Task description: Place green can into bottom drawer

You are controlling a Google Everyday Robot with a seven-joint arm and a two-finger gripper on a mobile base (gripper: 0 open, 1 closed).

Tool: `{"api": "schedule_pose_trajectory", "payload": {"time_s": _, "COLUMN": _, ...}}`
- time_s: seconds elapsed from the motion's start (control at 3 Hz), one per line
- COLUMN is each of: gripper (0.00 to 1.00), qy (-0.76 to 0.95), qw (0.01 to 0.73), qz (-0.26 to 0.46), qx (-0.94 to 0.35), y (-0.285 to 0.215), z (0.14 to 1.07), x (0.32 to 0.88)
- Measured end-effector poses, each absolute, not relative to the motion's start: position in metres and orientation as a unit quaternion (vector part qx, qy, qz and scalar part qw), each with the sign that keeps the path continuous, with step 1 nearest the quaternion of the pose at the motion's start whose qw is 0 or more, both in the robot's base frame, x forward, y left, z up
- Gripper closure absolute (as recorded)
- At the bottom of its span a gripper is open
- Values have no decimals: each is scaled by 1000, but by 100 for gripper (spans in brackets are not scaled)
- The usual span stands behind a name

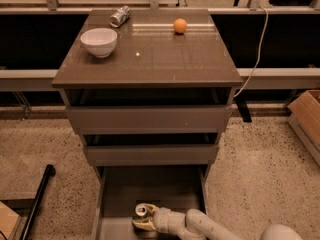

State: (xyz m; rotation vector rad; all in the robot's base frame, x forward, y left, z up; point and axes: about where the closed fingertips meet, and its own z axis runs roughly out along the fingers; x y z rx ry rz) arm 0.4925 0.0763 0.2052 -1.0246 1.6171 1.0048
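Observation:
The bottom drawer (175,184) is pulled out at the foot of the cabinet, its flat grey floor showing. The green can (142,211) is inside it near the front, upright, only its silver top and a little of the body visible. My gripper (144,221) reaches in from the lower right on a white arm and is around the can. The gripper hides most of the can's body.
On the cabinet top (150,59) stand a white bowl (99,41), a crushed silver can (119,16) and an orange (180,25). The two upper drawers (150,119) are slightly open. A cardboard box (307,121) sits at right, a black pole (37,199) at left.

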Motion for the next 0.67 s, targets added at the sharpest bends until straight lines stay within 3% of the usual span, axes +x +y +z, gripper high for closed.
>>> {"api": "schedule_pose_trajectory", "payload": {"time_s": 0.33, "gripper": 6, "qy": 659, "qw": 478, "qz": 406, "qx": -416, "y": 78, "z": 205, "x": 493}}
{"api": "schedule_pose_trajectory", "payload": {"time_s": 0.67, "gripper": 0, "qy": 659, "qw": 477, "qz": 407, "qx": -416, "y": 79, "z": 205, "x": 492}}
